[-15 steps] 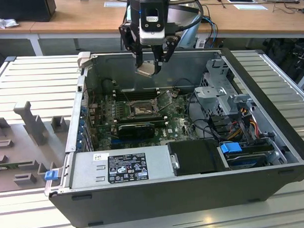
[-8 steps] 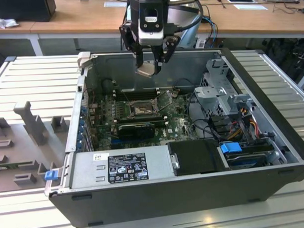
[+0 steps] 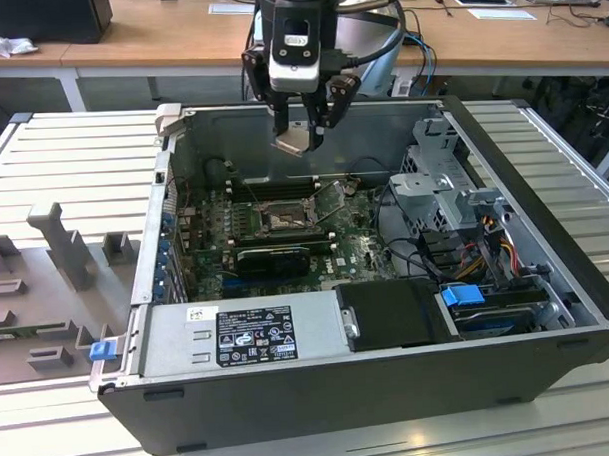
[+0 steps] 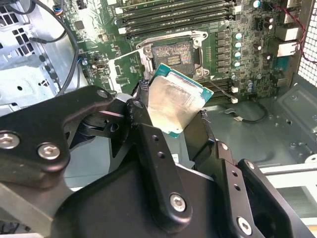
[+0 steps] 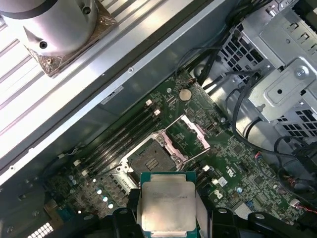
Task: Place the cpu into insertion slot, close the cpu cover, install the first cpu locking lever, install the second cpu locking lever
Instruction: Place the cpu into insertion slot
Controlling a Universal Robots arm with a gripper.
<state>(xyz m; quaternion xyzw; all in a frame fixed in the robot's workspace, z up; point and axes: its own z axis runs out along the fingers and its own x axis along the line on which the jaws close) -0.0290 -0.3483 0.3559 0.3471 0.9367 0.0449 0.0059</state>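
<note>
My tool's [image 4: 171,116] black fingers [image 4: 143,129] sit closest, pinching the cpu [image 4: 176,96] by two opp. edges. Metal top faces the wrist cams, chip tilted, prob. so nothing touches the underside. Cpu hangs in air over the open PC case [image 3: 548,310], above the motherboard [image 3: 355,251], not yet in the socket [image 5: 151,157]. Socket's bare; cpu cover [image 5: 197,130] stands flipped open beside it, so the way in is clear. Case also holds PSU [image 3: 238,335] at its near edge and a drive cage [image 3: 438,183].

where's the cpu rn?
Gripped in the tool, the cpu hangs above the open case near the exterior view's top middle, clear of the empty socket on the motherboard below.
</note>
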